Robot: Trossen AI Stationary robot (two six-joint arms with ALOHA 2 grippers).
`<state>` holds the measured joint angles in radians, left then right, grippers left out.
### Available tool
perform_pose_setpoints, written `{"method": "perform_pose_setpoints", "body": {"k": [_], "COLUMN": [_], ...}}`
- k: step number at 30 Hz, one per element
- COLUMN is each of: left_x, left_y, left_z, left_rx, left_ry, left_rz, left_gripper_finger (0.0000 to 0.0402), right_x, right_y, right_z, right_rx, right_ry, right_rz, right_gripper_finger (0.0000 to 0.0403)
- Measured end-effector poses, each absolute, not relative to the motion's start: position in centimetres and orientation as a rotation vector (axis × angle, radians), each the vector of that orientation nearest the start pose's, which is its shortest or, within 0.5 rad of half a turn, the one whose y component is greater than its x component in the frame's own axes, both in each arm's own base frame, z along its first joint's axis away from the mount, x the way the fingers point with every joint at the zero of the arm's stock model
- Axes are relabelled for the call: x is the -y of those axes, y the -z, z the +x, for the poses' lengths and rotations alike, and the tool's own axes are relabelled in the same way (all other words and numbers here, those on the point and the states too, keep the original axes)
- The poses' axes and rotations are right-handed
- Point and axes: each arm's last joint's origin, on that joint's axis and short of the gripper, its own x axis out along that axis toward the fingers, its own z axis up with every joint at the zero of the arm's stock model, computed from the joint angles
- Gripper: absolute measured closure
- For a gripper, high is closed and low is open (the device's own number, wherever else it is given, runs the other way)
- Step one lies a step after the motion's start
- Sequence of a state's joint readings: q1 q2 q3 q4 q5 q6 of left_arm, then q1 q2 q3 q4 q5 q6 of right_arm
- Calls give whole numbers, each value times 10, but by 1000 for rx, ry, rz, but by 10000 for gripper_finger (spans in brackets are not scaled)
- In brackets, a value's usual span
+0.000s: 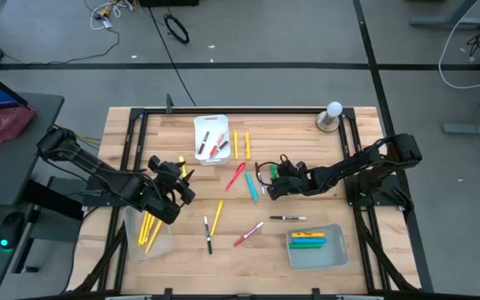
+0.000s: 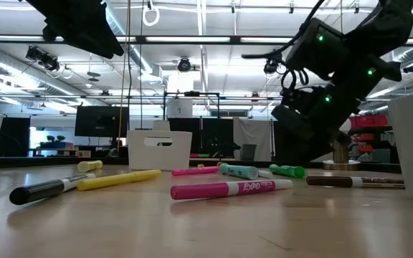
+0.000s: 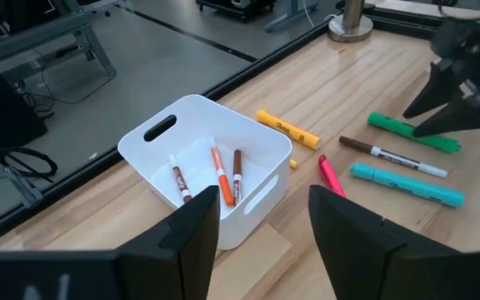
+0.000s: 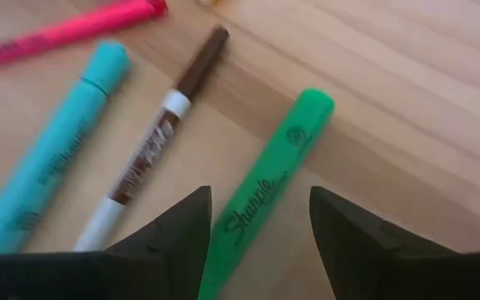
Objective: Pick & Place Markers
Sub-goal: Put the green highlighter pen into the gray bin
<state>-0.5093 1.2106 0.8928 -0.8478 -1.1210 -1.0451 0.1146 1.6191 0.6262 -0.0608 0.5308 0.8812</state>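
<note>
A pale wooden tabletop [image 1: 307,133] in a black frame stands on a grey floor strung with cables, and the low view looks across it into a workshop of ceiling lights, ducts and dark screens (a small lamp with a white globe [image 1: 333,109] sits at the far edge). The right end effector [image 4: 258,218] hangs low over the middle of the tabletop with its fingers spread and nothing between them; the green marker [image 4: 265,196] lies on the wood directly under the gap, touching neither finger. Just beside it lies a slim white marker with a brown cap [image 4: 158,142], then a light blue marker [image 4: 61,137] and a pink one [image 4: 61,32] farther out. The left end effector [image 3: 262,218] is raised above a clear tray holding yellow markers [image 1: 150,231], its fingers parted and empty; ahead of it stands a white tray [image 3: 198,171] with three slim markers inside, and a yellow marker [image 3: 287,129] lies beyond that tray. A third tray [image 1: 317,247] holds green, yellow and blue markers, well apart from both end effectors.
</note>
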Motion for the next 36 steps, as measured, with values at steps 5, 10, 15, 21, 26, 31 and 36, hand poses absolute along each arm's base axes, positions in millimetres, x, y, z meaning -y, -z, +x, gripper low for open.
{"method": "perform_pose_setpoints", "body": {"k": [5, 10, 15, 21, 26, 31, 36], "left_x": [80, 80, 80, 80, 80, 80, 80], "left_y": [-257, -257, -257, -257, -257, -257, -257], "left_z": [196, 196, 196, 196, 196, 196, 196], "left_rx": [-419, -419, -419, -419, -420, -420, -418], "left_ry": [-844, -844, -843, -844, -843, -843, -843], "left_rz": [-104, -104, -104, -104, -102, -102, -104], "left_gripper_finger": [209, 209, 209, 209, 209, 209, 209], "right_x": [-16, -17, -16, -16, -19, -39, -85], "right_y": [-101, -96, -95, -104, -131, -170, -219], "right_z": [263, 262, 259, 258, 253, 242, 224], "right_rx": [-805, -832, -855, -846, -797, -730, -693], "right_ry": [779, 805, 816, 784, 703, 501, 180], "right_rz": [445, 436, 427, 407, 419, 411, 361], "right_gripper_finger": [214, 265, 329, 352, 352, 352, 352]}}
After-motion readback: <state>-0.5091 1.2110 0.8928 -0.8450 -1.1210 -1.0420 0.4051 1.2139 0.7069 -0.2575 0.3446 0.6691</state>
